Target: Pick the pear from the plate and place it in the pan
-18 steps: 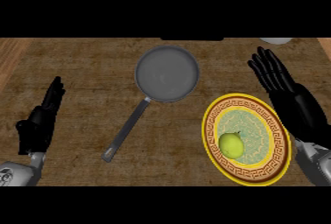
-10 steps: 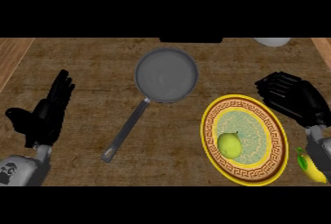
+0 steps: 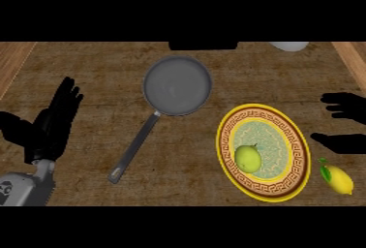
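The right hand [image 3: 347, 105] has slid to the right edge of the desk [image 3: 85, 68], fingers spread open, clear of the plate [image 3: 230, 127] holding the pear [image 3: 248, 158]. The left hand [image 3: 54, 125] rests open near the left edge.

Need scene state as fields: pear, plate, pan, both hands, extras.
pear: on plate, left of centre, untouched
plate: on counter, right of pan
pan: empty, handle toward lower left
left hand: open, resting at left, fingers up
right hand: open at right edge, beside plate, holding nothing
extra: lemon on counter, right of plate
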`<action>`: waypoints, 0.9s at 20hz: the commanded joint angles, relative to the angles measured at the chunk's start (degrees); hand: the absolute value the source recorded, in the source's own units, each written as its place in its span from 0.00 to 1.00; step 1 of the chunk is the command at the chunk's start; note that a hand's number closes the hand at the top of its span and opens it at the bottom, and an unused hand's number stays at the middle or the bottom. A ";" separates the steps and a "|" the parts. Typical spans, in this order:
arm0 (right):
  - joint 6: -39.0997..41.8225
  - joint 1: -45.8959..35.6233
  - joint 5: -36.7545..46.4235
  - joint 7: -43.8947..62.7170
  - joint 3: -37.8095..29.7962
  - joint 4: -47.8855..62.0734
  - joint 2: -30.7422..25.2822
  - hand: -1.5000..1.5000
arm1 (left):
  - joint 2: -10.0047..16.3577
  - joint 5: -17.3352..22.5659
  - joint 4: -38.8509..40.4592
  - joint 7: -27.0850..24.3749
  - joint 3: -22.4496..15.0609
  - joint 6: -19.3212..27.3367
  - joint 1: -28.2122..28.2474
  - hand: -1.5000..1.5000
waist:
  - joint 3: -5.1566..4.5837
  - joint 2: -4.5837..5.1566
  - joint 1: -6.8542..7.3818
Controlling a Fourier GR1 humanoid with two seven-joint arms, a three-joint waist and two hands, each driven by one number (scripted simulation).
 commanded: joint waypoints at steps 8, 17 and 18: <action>20.22 -15.28 1.15 14.89 4.50 2.20 -2.14 0.00 | -1.71 -1.60 -4.34 0.76 -1.45 -1.97 2.09 0.50 | 0.14 0.71 3.74; 40.25 -28.86 3.02 19.17 11.66 18.63 7.09 0.00 | -2.92 -2.57 -0.34 -0.02 -0.60 -3.63 -0.03 0.50 | 0.14 1.04 3.96; 38.99 -29.60 3.35 22.85 14.10 18.47 11.62 0.00 | -2.55 -1.54 -0.81 1.05 0.38 -3.83 -0.60 0.50 | 0.12 1.02 4.24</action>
